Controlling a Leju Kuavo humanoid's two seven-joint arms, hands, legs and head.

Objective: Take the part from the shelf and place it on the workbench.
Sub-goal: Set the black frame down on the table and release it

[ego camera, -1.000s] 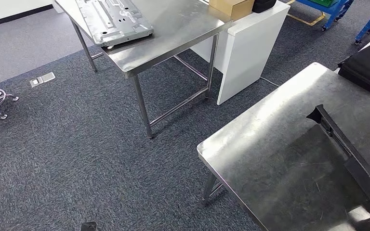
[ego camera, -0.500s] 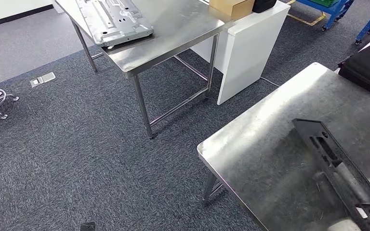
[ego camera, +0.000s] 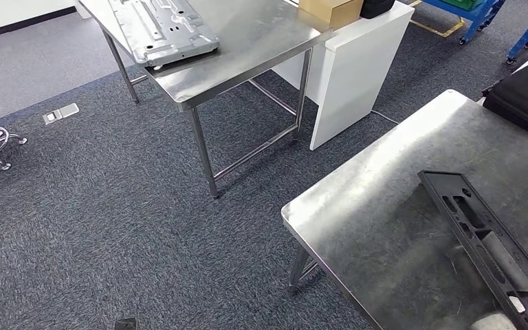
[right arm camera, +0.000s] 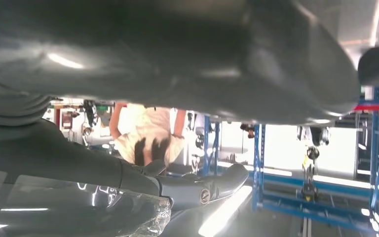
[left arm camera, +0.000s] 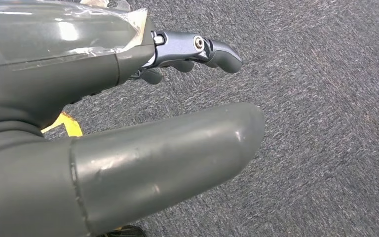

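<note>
Lying flat on the steel bench (ego camera: pixel 385 206), the long black part (ego camera: pixel 485 237) is seen in the head view with its far end near the middle of the bench top and its near end running to the lower right corner of the picture, so that its full length is carried by the metal and nothing hangs over an edge. At that near end a pale rounded piece (probably the right arm or wrist) is touching or just beside the part, but the right hand (right arm camera: pixel 192 190) is open and not closed on it; in the right wrist view one dark finger is stretched out. The left hand (left arm camera: pixel 177 108) is held low over the carpet (ego camera: pixel 110 220), its fingers loosely apart and nothing in them, since it is not needed for this placing. The task is judged nearly done; the right hand is not holding the part.
</note>
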